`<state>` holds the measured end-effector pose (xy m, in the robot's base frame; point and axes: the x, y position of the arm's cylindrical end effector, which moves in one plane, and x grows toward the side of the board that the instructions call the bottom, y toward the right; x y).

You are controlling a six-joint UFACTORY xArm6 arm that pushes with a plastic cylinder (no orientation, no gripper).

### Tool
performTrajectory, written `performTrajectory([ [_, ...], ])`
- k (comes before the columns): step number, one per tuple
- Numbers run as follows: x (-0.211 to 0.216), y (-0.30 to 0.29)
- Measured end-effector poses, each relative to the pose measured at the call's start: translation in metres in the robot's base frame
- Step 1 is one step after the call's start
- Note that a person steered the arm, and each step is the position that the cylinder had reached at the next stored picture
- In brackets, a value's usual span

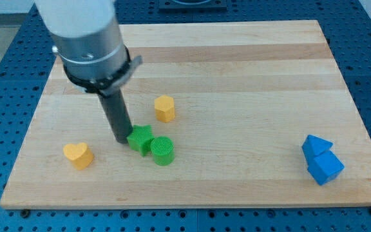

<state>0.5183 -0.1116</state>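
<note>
My tip [122, 140] sits low and left of centre, against the left side of the green star [140, 138].

The rod is bare, with no jaws, and holds nothing; it only presses at the star. A green cylinder [162, 151] touches the star's lower right. A yellow hexagon [165, 108] stands just above them, apart. A yellow heart [78, 154] lies lower left. Two blue blocks [321, 160] huddle together lower right on the wooden board [250, 71].
</note>
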Motion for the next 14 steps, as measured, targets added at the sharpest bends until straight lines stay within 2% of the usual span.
performTrajectory([
  [2,0.039,0.05],
  [3,0.033,0.043],
  [4,0.003,0.017],
  [5,-0.014,0.017],
  [7,-0.016,0.073],
  [10,0.015,0.073],
  [14,0.005,0.066],
])
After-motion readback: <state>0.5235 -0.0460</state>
